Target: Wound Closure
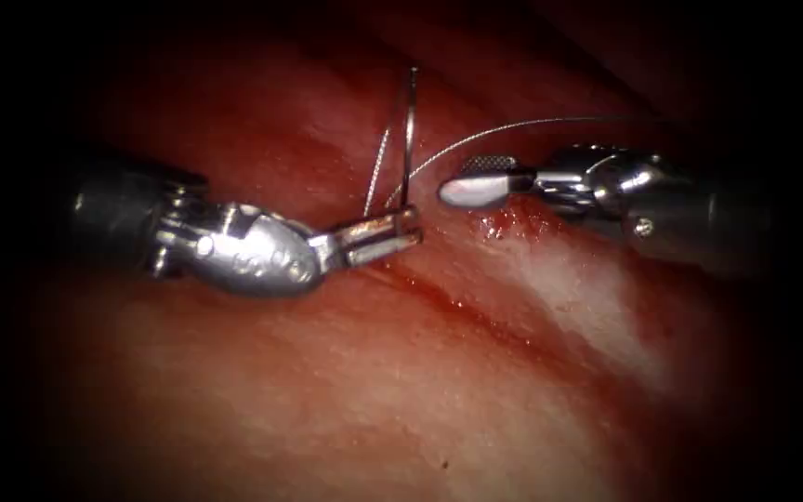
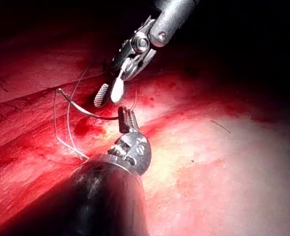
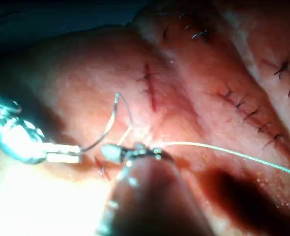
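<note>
My left tool (image 1: 400, 231) comes in from the left, its jaws shut on the curved needle (image 1: 408, 139) near one end. The needle stands up from the jaws, clear of the tissue (image 1: 327, 390). Thread (image 1: 513, 127) runs from beside the jaws up and away to the right. My right tool (image 1: 462, 181) sits just right of the needle, jaws open and holding nothing. The cut (image 1: 476, 311) slants down to the right below both tools. The left wrist view shows the needle (image 2: 85, 110) held by the left tool (image 2: 126, 120), with the open right tool (image 2: 109, 92) close above.
Red fluid (image 1: 504, 223) wets the tissue under the right tool. In the right wrist view, stitched cuts (image 3: 248, 113) lie farther off, a short open cut (image 3: 149, 91) sits beyond the needle (image 3: 110, 123), and the thread (image 3: 233, 153) trails away.
</note>
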Motion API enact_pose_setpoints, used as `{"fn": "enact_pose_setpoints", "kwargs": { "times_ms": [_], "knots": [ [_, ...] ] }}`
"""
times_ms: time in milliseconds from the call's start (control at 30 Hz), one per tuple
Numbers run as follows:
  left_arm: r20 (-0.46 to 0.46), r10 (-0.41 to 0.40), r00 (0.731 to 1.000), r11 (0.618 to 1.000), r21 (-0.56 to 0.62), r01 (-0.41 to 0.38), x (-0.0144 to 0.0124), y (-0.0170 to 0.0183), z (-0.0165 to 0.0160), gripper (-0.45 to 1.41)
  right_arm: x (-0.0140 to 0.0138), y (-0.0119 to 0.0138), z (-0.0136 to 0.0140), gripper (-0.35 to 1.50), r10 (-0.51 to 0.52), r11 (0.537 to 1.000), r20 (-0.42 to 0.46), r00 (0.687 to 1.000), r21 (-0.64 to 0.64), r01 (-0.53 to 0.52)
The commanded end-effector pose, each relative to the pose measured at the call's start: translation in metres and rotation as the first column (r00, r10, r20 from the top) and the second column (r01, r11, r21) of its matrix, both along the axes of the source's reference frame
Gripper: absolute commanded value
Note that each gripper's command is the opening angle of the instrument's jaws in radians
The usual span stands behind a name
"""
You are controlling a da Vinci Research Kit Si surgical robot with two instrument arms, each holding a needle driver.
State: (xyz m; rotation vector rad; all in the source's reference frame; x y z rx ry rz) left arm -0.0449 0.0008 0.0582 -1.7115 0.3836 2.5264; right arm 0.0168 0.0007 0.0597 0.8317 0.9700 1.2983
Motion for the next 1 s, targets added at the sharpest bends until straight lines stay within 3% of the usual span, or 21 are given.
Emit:
{"fn": "enact_pose_setpoints", "kwargs": {
  "times_ms": [33,133,200,500,767,1000],
  "knots": [
    [-0.006,-0.004,1.000,1.000,0.002,0.004,-0.0005,-0.0003,0.0008,-0.45,0.0004,0.0001,0.0005,0.78,-0.001,1.000,-0.002,1.000,0.000,0.001],
    [0.009,0.032,0.999,0.999,-0.026,-0.031,-0.0004,-0.0005,0.0015,-0.45,0.0005,0.0002,0.0006,0.76,0.001,1.000,-0.004,1.000,0.000,-0.001],
    [0.037,0.062,0.997,0.998,-0.029,-0.061,-0.0003,-0.0005,0.0020,-0.45,0.0005,0.0003,0.0006,0.86,0.020,1.000,-0.048,0.999,-0.010,-0.021],
    [0.048,0.081,0.996,0.994,-0.082,-0.077,-0.0009,-0.0011,0.0019,-0.45,0.0016,0.0006,0.0017,0.59,0.053,0.999,-0.150,0.987,0.010,-0.052],
    [0.070,0.096,0.993,0.991,-0.105,-0.088,-0.0016,-0.0016,0.0014,-0.45,0.0017,0.0008,0.0018,0.56,0.132,0.991,-0.233,0.964,0.038,-0.126],
    [0.071,0.096,0.993,0.991,-0.104,-0.088,-0.0018,-0.0017,0.0011,-0.45,0.0032,0.0006,0.0021,0.56,0.142,0.990,-0.227,0.963,0.040,-0.137]
  ]
}}
